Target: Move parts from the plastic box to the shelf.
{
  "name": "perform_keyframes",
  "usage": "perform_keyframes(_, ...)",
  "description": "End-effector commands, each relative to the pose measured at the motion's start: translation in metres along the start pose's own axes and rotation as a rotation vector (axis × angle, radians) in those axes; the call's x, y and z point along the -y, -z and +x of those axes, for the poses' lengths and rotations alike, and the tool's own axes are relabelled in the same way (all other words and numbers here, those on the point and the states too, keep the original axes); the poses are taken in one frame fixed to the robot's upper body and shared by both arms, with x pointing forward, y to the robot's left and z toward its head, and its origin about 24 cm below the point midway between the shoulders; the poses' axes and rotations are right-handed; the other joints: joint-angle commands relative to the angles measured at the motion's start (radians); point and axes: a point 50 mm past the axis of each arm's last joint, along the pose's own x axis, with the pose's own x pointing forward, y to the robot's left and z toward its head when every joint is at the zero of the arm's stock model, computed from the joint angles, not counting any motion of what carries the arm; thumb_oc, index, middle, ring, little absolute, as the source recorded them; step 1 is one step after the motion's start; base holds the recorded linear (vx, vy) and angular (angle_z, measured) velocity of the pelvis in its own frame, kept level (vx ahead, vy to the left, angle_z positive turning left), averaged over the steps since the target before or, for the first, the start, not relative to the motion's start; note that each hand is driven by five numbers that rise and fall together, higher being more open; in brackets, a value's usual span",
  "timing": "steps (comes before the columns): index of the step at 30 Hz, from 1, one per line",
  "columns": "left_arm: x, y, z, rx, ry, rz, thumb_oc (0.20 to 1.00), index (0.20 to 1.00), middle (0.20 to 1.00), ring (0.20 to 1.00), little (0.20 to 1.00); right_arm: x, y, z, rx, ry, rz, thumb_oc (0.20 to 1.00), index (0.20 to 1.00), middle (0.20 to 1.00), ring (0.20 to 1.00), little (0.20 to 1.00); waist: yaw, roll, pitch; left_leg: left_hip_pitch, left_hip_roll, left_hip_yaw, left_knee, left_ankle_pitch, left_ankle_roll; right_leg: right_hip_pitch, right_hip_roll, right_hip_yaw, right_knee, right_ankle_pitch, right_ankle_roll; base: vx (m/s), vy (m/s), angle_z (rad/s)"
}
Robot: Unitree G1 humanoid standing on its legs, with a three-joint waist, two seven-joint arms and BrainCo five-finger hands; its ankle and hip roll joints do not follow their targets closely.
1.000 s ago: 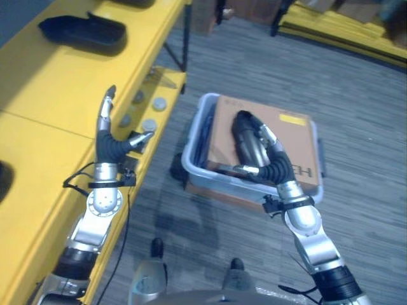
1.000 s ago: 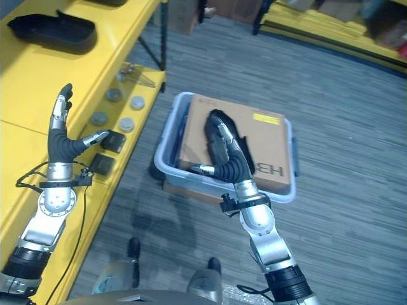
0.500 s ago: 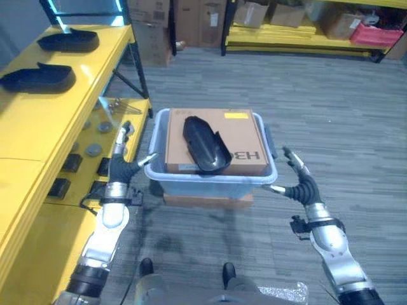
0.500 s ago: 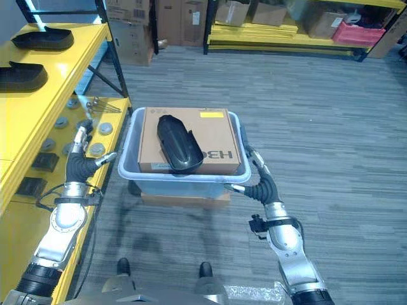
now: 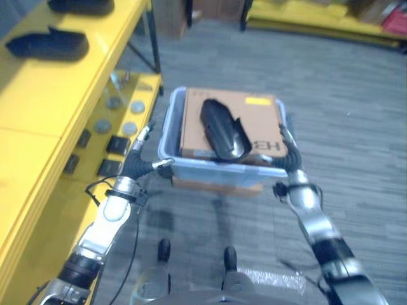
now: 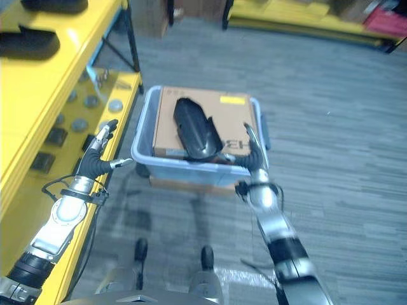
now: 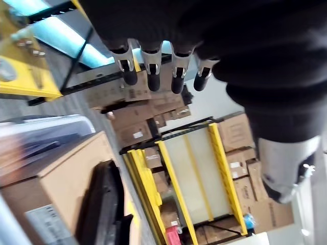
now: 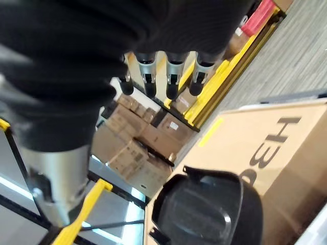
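The black part [image 5: 224,129] I'm after lies on top of a brown cardboard box [image 5: 254,117] that sits inside the pale blue plastic box [image 6: 147,152] on the grey floor [image 5: 356,108]. It is a long curved shell, hollow side up, running from the far side of the cardboard toward the near rim, and neither hand holds it. My left hand [image 5: 141,162] is at the plastic box's left near corner, fingers straight and relaxed, thumb pointing at the rim — I can't tell whether it touches. My right hand [image 6: 252,157] is at the right near corner, just beside the rim, fingers extended and released; its wrist view shows the straight fingers [image 8: 171,76] above the part's hollow end and grasping nothing. Off to my left runs the yellow shelf [image 5: 38,101], with two more black parts [image 5: 48,44] lying on its upper level. On the lower ledge next to the plastic box I see round grey discs [image 5: 109,114] and small black blocks [image 5: 114,145].
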Motion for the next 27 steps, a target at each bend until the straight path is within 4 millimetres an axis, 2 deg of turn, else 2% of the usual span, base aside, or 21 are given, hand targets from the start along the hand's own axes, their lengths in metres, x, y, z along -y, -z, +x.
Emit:
perform_keyframes(1, -0.004, -0.019, 0.014, 0.125, -0.038, -0.046, 1.0, 1.0, 1.0, 1.0, 1.0, 0.024, -0.029, 0.033, 0.103, 0.15, -0.076, 1.0, 1.0, 1.0, 1.0, 1.0, 0.027, 0.023, 0.027, 0.004, 0.019, 0.033, 0.004, -0.121, 0.011, 0.048, 0.11, -0.057, 0.002, -0.162, -0.068, -0.01, 0.08, 0.18)
perform_keyframes(2, -0.003, -0.019, 0.014, 0.126, -0.034, -0.048, 1.0, 1.0, 1.0, 1.0, 1.0, 0.031, -0.034, 0.044, 0.109, 0.18, -0.097, 1.0, 1.0, 1.0, 1.0, 1.0, 0.035, 0.023, 0.037, -0.003, 0.018, 0.033, -0.002, -0.115, 0.01, 0.039, 0.11, -0.058, 0.002, -0.158, -0.067, 0.0, 0.05, 0.09)
perform_keyframes(3, -0.003, -0.019, 0.014, 0.126, -0.034, -0.048, 1.0, 1.0, 1.0, 1.0, 1.0, 0.031, -0.034, 0.044, 0.109, 0.18, -0.097, 1.0, 1.0, 1.0, 1.0, 1.0, 0.035, 0.023, 0.037, -0.003, 0.018, 0.033, -0.002, -0.115, 0.01, 0.039, 0.11, -0.058, 0.002, -0.158, -0.067, 0.01, 0.043, 0.11)
perform_keyframes(4, -0.002, -0.02, 0.016, 0.129, -0.035, -0.055, 1.0, 1.0, 1.0, 1.0, 1.0, 0.035, -0.04, 0.052, 0.118, 0.196, -0.114, 1.0, 1.0, 1.0, 1.0, 1.0, 0.041, 0.025, 0.043, -0.008, 0.018, 0.032, -0.013, -0.109, 0.008, 0.03, 0.112, -0.057, 0.001, -0.155, -0.066, 0.03, 0.051, 0.08)
perform_keyframes(5, 0.001, -0.02, 0.017, 0.131, -0.024, -0.052, 1.0, 1.0, 1.0, 1.0, 1.0, 0.046, -0.051, 0.066, 0.139, 0.233, -0.146, 1.0, 1.0, 1.0, 1.0, 1.0, 0.053, 0.024, 0.054, -0.018, 0.018, 0.03, -0.028, -0.098, 0.004, 0.014, 0.111, -0.058, -0.001, -0.151, -0.062, 0.04, 0.069, 0.08)
perform_keyframes(8, 0.004, -0.021, 0.02, 0.138, -0.024, -0.06, 1.0, 1.0, 1.0, 1.0, 1.0, 0.062, -0.06, 0.083, 0.13, 0.281, -0.196, 1.0, 1.0, 1.0, 1.0, 1.0, 0.068, 0.027, 0.068, -0.046, 0.018, 0.027, -0.039, -0.083, -0.003, -0.013, 0.11, -0.064, -0.001, -0.146, -0.059, 0.04, 0.043, 0.09)
perform_keyframes(10, 0.006, -0.02, 0.021, 0.134, -0.029, -0.068, 1.0, 1.0, 1.0, 1.0, 1.0, 0.07, -0.06, 0.089, 0.105, 0.3, -0.235, 1.0, 1.0, 1.0, 1.0, 1.0, 0.074, 0.028, 0.074, -0.059, 0.017, 0.023, -0.044, -0.079, -0.007, -0.027, 0.111, -0.069, -0.001, -0.146, -0.056, 0.04, 0.016, 0.18)
perform_keyframes(11, 0.007, -0.021, 0.023, 0.137, -0.035, -0.065, 1.0, 1.0, 1.0, 1.0, 1.0, 0.081, -0.062, 0.095, 0.096, 0.333, -0.286, 1.0, 1.0, 1.0, 1.0, 1.0, 0.079, 0.031, 0.08, -0.07, 0.015, 0.019, -0.046, -0.074, -0.01, -0.034, 0.111, -0.073, -0.001, -0.146, -0.054, 0.05, 0.012, 0.11)
perform_keyframes(16, 0.007, -0.023, 0.028, 0.149, -0.065, -0.057, 1.0, 1.0, 1.0, 1.0, 1.0, 0.102, -0.068, 0.104, 0.069, 0.414, -0.312, 1.0, 1.0, 1.0, 1.0, 1.0, 0.081, 0.038, 0.093, -0.09, 0.012, 0.008, -0.047, -0.07, -0.015, -0.051, 0.11, -0.081, -0.001, -0.145, -0.051, 0.03, -0.002, 0.08)
perform_keyframes(19, 0.006, -0.025, 0.032, 0.158, -0.075, -0.05, 1.0, 1.0, 1.0, 1.0, 1.0, 0.111, -0.061, 0.107, -0.002, 0.406, -0.324, 1.0, 1.0, 1.0, 1.0, 1.0, 0.083, 0.039, 0.101, -0.104, 0.01, 0.004, -0.049, -0.064, -0.017, -0.067, 0.111, -0.084, -0.001, -0.139, -0.047, 0.0, 0.0, 0.0)
perform_keyframes(23, 0.007, -0.026, 0.035, 0.161, -0.081, -0.053, 1.0, 1.0, 1.0, 1.0, 1.0, 0.11, -0.04, 0.107, -0.135, 0.35, -0.339, 1.0, 1.0, 1.0, 1.0, 1.0, 0.087, 0.043, 0.114, -0.118, 0.012, 0.0, -0.049, -0.058, -0.02, -0.08, 0.113, -0.084, -0.001, -0.133, -0.045, 0.0, -0.002, 0.01)
perform_keyframes(24, 0.007, -0.026, 0.035, 0.161, -0.082, -0.053, 1.0, 1.0, 1.0, 1.0, 1.0, 0.11, -0.04, 0.107, -0.135, 0.349, -0.338, 1.0, 1.0, 1.0, 1.0, 1.0, 0.087, 0.043, 0.114, -0.118, 0.012, 0.0, -0.049, -0.058, -0.02, -0.08, 0.113, -0.084, -0.001, -0.133, -0.045, 0.0, 0.0, 0.0)
perform_keyframes(26, 0.007, -0.028, 0.036, 0.17, -0.074, -0.056, 1.0, 1.0, 1.0, 1.0, 1.0, 0.108, -0.028, 0.104, -0.197, 0.317, -0.342, 1.0, 1.0, 1.0, 1.0, 1.0, 0.087, 0.045, 0.121, -0.124, 0.011, -0.004, -0.049, -0.054, -0.021, -0.085, 0.114, -0.088, -0.001, -0.133, -0.045, 0.0, 0.0, 0.0)
perform_keyframes(27, 0.008, -0.029, 0.037, 0.176, -0.063, -0.057, 1.0, 1.0, 1.0, 1.0, 1.0, 0.104, -0.014, 0.099, -0.272, 0.265, -0.346, 1.0, 1.0, 1.0, 1.0, 1.0, 0.089, 0.046, 0.126, -0.129, 0.011, -0.006, -0.049, -0.052, -0.024, -0.09, 0.114, -0.093, -0.001, -0.135, -0.044, 0.0, 0.0, 0.0)
